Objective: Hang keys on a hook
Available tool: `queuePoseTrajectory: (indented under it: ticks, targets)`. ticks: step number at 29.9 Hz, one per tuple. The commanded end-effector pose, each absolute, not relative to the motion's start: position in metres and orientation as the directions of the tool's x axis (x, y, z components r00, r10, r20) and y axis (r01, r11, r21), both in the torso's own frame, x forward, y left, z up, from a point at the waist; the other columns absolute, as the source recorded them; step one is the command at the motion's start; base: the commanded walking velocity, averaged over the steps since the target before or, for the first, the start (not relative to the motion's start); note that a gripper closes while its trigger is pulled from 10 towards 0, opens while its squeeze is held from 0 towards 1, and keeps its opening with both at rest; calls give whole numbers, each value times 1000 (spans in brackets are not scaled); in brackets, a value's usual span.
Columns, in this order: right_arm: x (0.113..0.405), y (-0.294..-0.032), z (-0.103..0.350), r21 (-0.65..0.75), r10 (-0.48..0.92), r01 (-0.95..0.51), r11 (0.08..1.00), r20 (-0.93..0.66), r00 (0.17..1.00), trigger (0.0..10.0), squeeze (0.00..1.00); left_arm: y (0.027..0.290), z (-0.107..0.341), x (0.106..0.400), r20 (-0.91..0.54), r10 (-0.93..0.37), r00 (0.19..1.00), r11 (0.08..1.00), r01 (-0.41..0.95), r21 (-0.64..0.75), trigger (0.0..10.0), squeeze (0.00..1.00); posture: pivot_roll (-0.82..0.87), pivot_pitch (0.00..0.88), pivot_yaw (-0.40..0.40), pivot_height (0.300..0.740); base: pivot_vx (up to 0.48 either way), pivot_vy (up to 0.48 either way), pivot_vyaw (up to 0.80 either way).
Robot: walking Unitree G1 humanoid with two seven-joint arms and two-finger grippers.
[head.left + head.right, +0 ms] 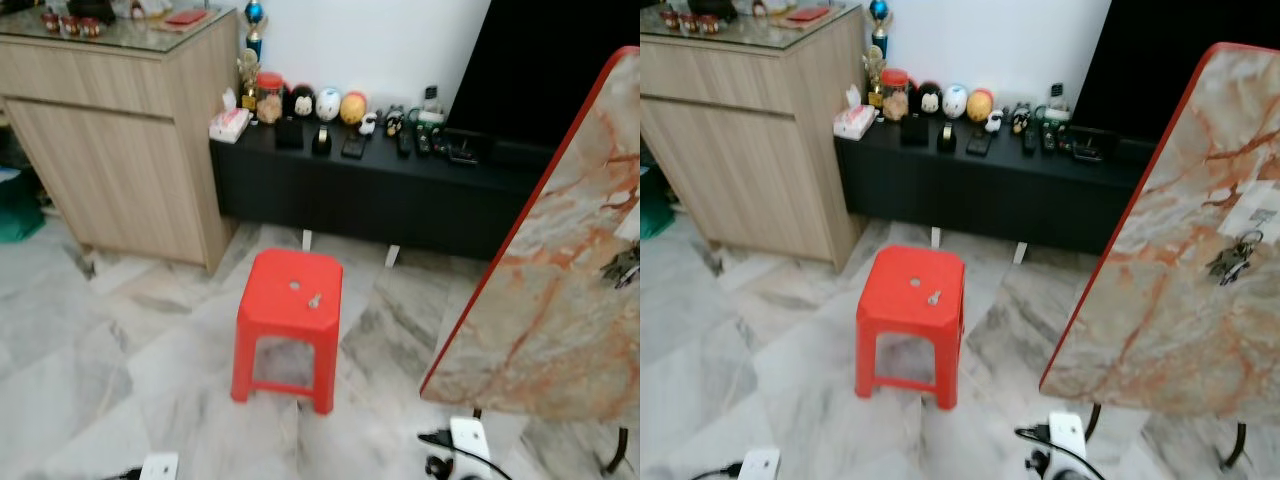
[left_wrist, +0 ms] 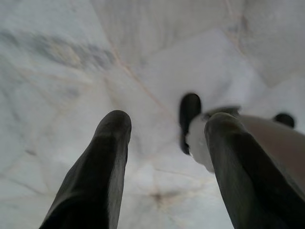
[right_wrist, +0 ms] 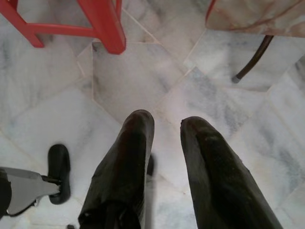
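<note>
Both arms hang idle: left gripper [image 2: 164, 131] and right gripper [image 3: 167, 126] point floorward, fingers parted, empty. A small silver key [image 1: 934, 297] lies on the red plastic stool [image 1: 910, 300]; at three o'clock, a marble tabletop [image 1: 1180, 290] carries a key bunch [image 1: 1233, 258].

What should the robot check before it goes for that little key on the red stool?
1. Key in plain sight on the red stool: ok.
2. Left gripper free: ok, jaws apart, nothing held, pointing at the floor.
3. Right gripper free: ok, jaws apart, nothing held.
4. Free hook on the marble board: cannot tell; a bunch of keys hangs there, but the hook is too small to see.
5. Floor on the way: ok, the white thing with a cable by the board's foot is the robot's own right arm.
</note>
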State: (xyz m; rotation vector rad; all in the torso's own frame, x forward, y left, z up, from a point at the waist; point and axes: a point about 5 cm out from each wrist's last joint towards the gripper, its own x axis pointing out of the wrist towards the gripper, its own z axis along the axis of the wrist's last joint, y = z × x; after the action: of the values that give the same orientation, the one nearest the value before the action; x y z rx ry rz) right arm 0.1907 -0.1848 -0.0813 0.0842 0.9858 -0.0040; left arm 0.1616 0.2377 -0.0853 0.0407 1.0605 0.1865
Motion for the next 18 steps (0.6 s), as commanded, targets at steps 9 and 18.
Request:
queuePoseTrajectory:
  ticks: [9,18]
  targets:
    - [184,-195,-83,42,11,45,998,-847,531,10000,0,219,-92,156,-877,148,458,986,-134,96,10000,0,65,0,-98,740,0,323,0]
    - [184,-194,-84,43,8,53,998,-848,531,10000,0,216,-91,159,-876,148,459,988,-117,106,10000,0,61,0,-93,740,0,155,0]
